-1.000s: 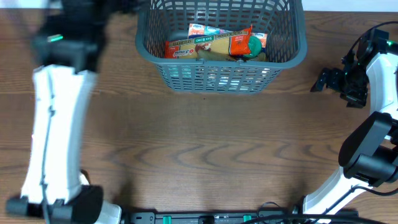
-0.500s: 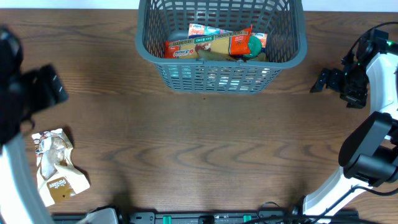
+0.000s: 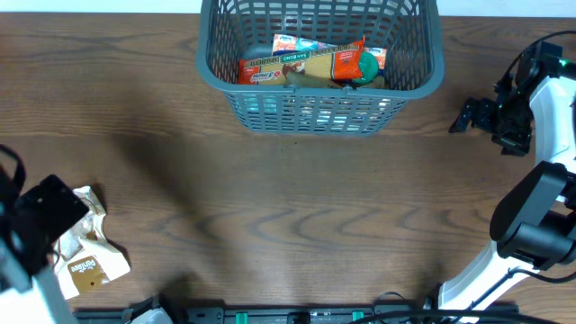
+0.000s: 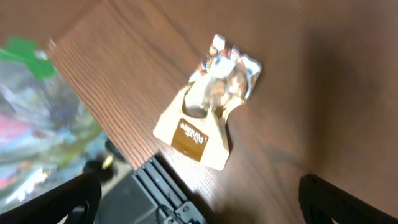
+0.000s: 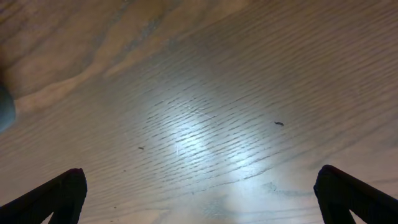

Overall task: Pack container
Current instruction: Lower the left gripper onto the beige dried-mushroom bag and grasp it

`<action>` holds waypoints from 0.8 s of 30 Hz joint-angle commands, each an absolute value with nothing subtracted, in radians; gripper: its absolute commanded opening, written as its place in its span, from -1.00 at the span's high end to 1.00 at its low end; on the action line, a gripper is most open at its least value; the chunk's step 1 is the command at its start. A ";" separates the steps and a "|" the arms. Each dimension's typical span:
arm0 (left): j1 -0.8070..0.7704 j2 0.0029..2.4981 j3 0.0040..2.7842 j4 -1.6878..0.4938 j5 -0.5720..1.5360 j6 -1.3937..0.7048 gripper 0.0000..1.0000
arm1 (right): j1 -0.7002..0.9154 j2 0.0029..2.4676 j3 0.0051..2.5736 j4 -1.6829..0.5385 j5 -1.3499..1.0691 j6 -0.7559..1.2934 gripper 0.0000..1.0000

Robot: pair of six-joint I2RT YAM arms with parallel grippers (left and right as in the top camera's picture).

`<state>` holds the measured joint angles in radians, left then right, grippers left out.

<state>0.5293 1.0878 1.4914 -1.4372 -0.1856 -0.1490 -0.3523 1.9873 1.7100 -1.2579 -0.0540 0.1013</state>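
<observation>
Left end effector (image 4: pixel 199 194) spread wide, empty, above snack packet (image 4: pixel 208 102), container (image 3: pixel 319 112) well apart.

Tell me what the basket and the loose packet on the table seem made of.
Basket: likely moulded plastic, matte grey-blue; uniform slotted lattice walls. Packet: probably thin plastic film, glossy; crinkled, with glints on its clear top.

Robotics lab bench, wood-grain table (image 3: pixel 297 207), white-and-black robot arm (image 3: pixel 553 117) at its edge, cabled rail (image 3: pixel 288 316)
</observation>
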 commanded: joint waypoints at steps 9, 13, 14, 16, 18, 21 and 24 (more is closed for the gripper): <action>0.634 1.335 1.207 -1.209 -0.161 -0.063 -0.96 | -0.312 1.982 1.707 -1.245 -0.061 0.092 -0.99; 0.634 1.443 1.203 -1.165 -0.156 0.018 -0.97 | -0.306 1.982 1.707 -1.239 -0.061 0.092 -0.99; 0.634 1.470 1.203 -1.156 -0.149 0.039 -0.97 | -0.305 1.982 1.707 -1.239 -0.061 0.092 -0.98; 0.634 1.517 1.203 -1.146 -0.099 0.104 -0.96 | -0.305 1.982 1.707 -1.239 -0.061 0.092 -0.98; 0.634 1.561 1.203 -1.142 -0.045 0.163 -0.97 | -0.305 1.982 1.707 -1.240 -0.061 0.092 -0.98; 0.634 1.620 1.203 -1.142 -0.025 0.210 -0.97 | -0.305 1.982 1.707 -1.240 -0.061 0.092 -0.98; 0.634 1.670 1.202 -1.142 -0.025 0.209 -0.97 | -0.305 1.982 1.707 -1.238 -0.060 0.092 -0.99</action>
